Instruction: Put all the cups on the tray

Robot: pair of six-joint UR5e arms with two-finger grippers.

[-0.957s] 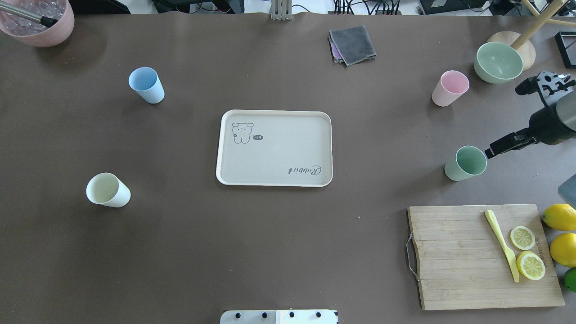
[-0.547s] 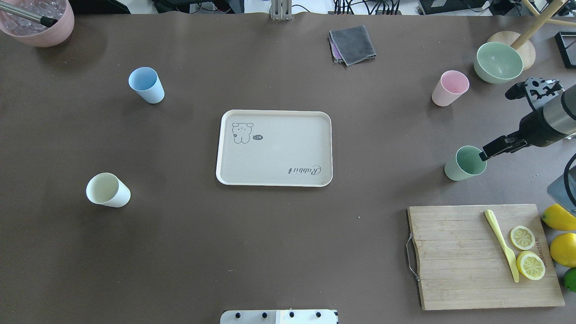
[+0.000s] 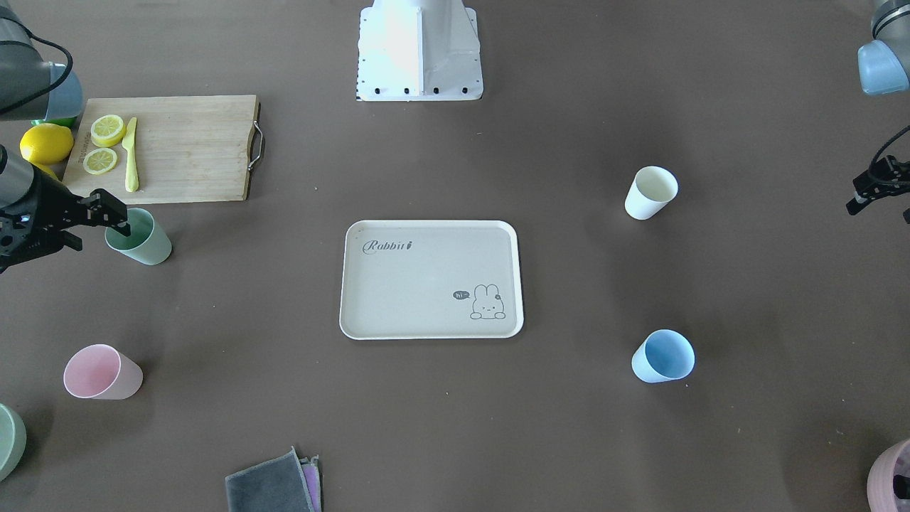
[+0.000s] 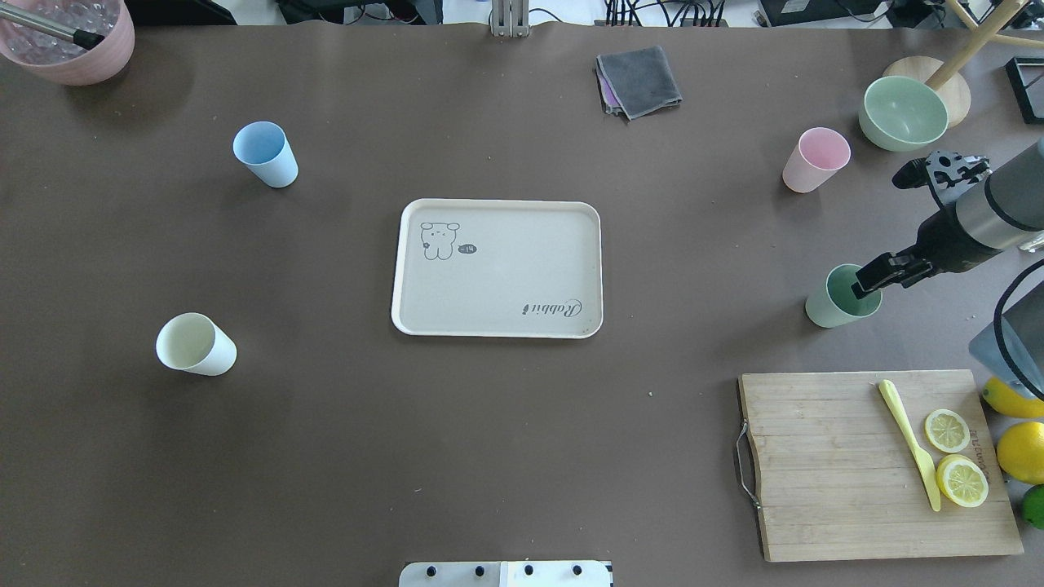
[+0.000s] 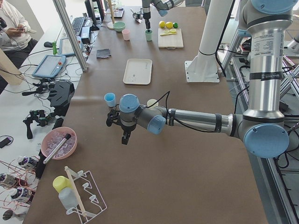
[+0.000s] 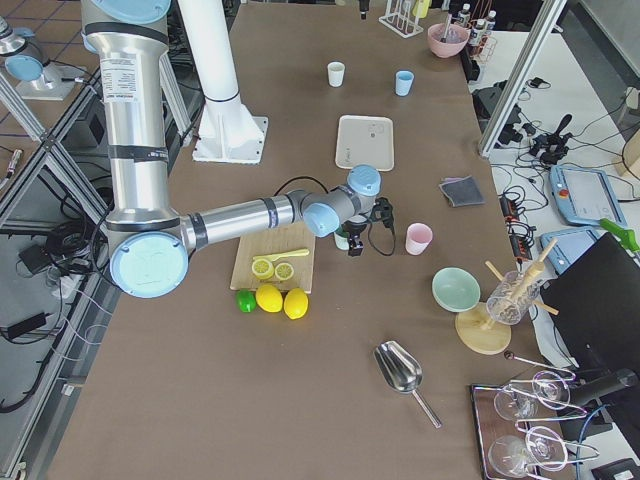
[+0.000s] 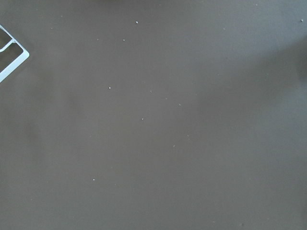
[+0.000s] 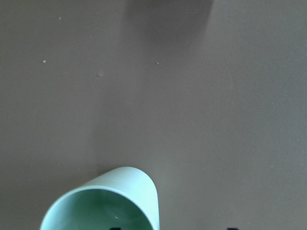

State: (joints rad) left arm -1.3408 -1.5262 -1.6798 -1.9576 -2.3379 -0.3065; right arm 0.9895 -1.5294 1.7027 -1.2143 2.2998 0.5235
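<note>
The beige tray (image 4: 497, 277) lies at the table's middle with nothing on it. The mint green cup (image 4: 828, 311) stands upright to its right. My right gripper (image 4: 881, 275) is open at this cup's rim. In the right wrist view one fingertip sits over the cup's mouth (image 8: 120, 201) and the other outside its wall. The pink cup (image 4: 814, 161) stands at the far right, the light blue cup (image 4: 267, 155) at the far left, and the cream-white cup (image 4: 196, 346) at the near left. My left gripper (image 3: 881, 206) hovers at the left table edge, looks open and holds nothing.
A wooden cutting board (image 4: 832, 465) with lemon slices and a yellow knife lies near the mint cup, with lemons (image 4: 1019, 448) beside it. A green bowl (image 4: 903, 112) stands behind the pink cup. A grey cloth (image 4: 639, 80) lies at the far middle, and a pink bowl (image 4: 69, 41) sits in the far left corner.
My right gripper has moved left and down towards the mint green cup; its fingertip now sits over the cup's mouth. The cups and tray have not moved.
</note>
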